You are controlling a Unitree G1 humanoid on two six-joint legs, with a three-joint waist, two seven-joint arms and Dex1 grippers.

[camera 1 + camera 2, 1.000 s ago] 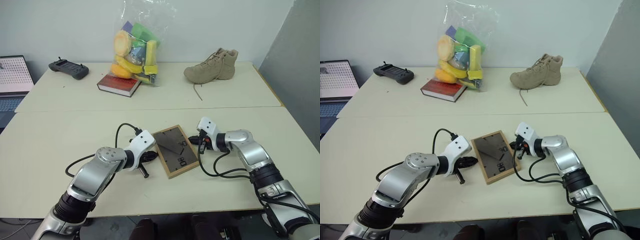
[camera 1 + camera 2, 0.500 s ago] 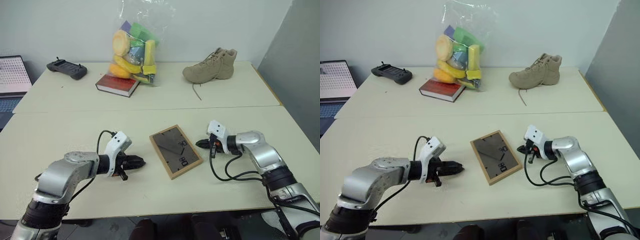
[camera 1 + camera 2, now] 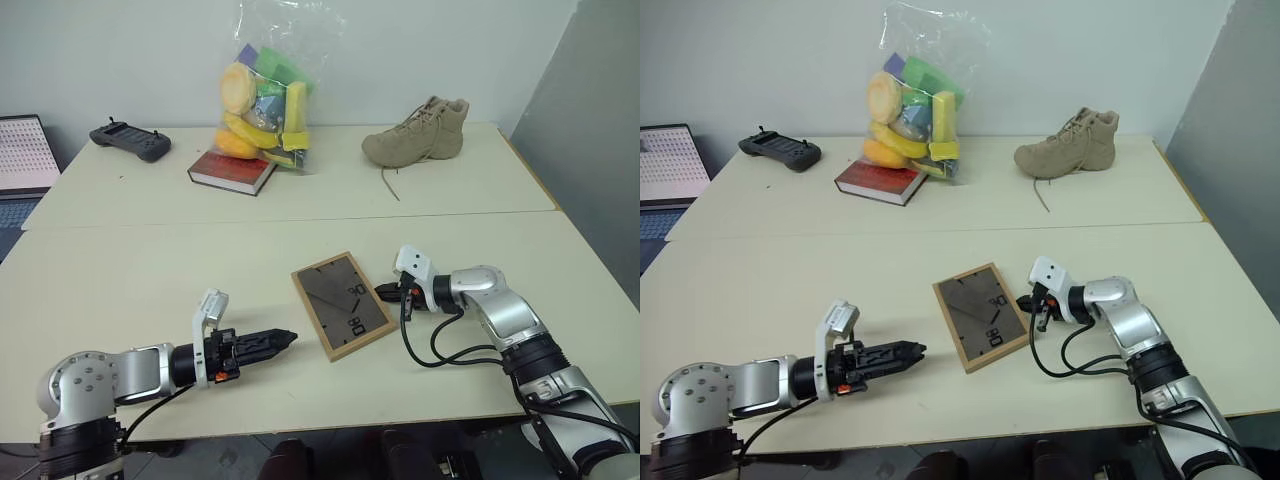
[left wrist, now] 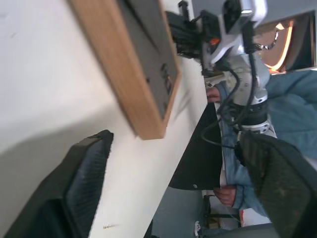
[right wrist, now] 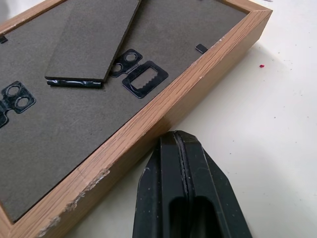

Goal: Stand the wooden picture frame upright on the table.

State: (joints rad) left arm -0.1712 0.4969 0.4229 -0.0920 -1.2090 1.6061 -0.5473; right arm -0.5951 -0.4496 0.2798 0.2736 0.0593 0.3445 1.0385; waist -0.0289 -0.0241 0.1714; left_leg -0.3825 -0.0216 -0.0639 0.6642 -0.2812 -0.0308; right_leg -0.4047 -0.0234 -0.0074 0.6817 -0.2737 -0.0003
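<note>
The wooden picture frame [image 3: 342, 304] lies back-up, so its picture side is hidden against the table [image 3: 150, 270]. At the far left, a laptop [image 3: 22, 160] is cut off by the picture's edge. The bag's [image 3: 263, 95] contents are too jumbled to identify.

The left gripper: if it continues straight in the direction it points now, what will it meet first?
Probably the wooden picture frame, lying backing-up on the table; the left gripper points toward its near edge.

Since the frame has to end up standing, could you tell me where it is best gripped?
Probably by its long wooden sides. The frame lies flat, backing up, so only its raised edges offer a hold. The left gripper, open, could come from its near-left side; the right gripper, shut, sits at the opposite edge.
</note>
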